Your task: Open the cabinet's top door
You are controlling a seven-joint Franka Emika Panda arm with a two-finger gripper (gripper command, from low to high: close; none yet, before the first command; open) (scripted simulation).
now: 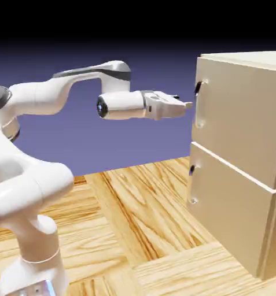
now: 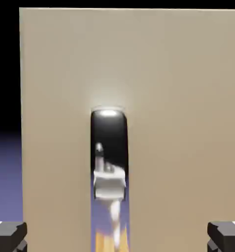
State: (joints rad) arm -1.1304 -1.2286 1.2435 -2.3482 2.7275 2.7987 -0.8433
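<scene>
Claw (image 1: 188, 105) gapes wide and empty, just short of top door's handle (image 1: 198, 104).

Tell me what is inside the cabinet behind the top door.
Nothing inside shows: the top door sits shut against the cabinet, covering the interior. Only its front and handle are visible.

Beige top door (image 2: 178, 98) filling frame, shiny dark handle (image 2: 109, 147) centred, claw (image 2: 117, 236) tips wide apart below
</scene>
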